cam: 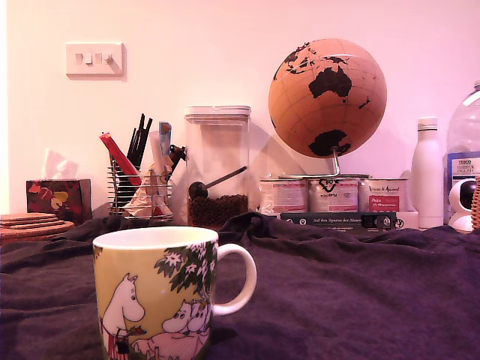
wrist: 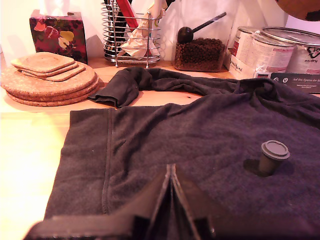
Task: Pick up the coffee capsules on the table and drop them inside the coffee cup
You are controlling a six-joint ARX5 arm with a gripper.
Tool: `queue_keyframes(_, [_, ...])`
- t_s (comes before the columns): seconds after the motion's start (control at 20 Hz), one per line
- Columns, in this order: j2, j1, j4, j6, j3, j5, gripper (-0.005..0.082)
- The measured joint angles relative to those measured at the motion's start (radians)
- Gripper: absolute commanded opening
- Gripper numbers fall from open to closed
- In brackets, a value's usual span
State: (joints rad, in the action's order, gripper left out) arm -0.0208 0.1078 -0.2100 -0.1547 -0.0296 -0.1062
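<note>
One coffee capsule point(wrist: 272, 157) shows in the wrist view, standing narrow end down on the dark wrinkled cloth that covers the tabletop point(wrist: 150, 145), its flat flanged lid uppermost. It sits ahead of the tool point(wrist: 171, 200) and off to one side, well apart from it. The tool's two dark fingers meet in a thin seam with nothing between them, so it is clenched and empty.

The capsule looks light, small and stiff, probably thin plastic or metal with smooth, slightly tapering walls. Perched on its narrow end on soft fabric, it will likely tip at a light nudge. The best hold seems to be across the body just under the flange, where the rim would stop it slipping downward; a hard squeeze could dent it.

The coffee cup point(cam: 157, 296) stands near the camera at the exterior view's left, upright, handle to that view's right. It is heavy and stable enough by comparison, with a wide open mouth.

Much is unclear. The cup is absent from the wrist view and the capsule and tool from the exterior view, so their relative placing cannot be told. The cup's base is cut off and its inside is hidden. Whether more capsules lie in the cloth's folds cannot be seen.
</note>
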Motion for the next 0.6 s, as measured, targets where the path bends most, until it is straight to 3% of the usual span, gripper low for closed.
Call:
queue_keyframes(0.15, [0.025, 0.000, 0.168, 0.000, 0.004, 0.005, -0.0020])
queue_keyframes(0.45, [0.024, 0.000, 0.182, -0.005, -0.006, 0.004, -0.0020])
queue_keyframes(0.6, [0.024, 0.000, 0.214, -0.056, -0.006, -0.031, -0.0020])
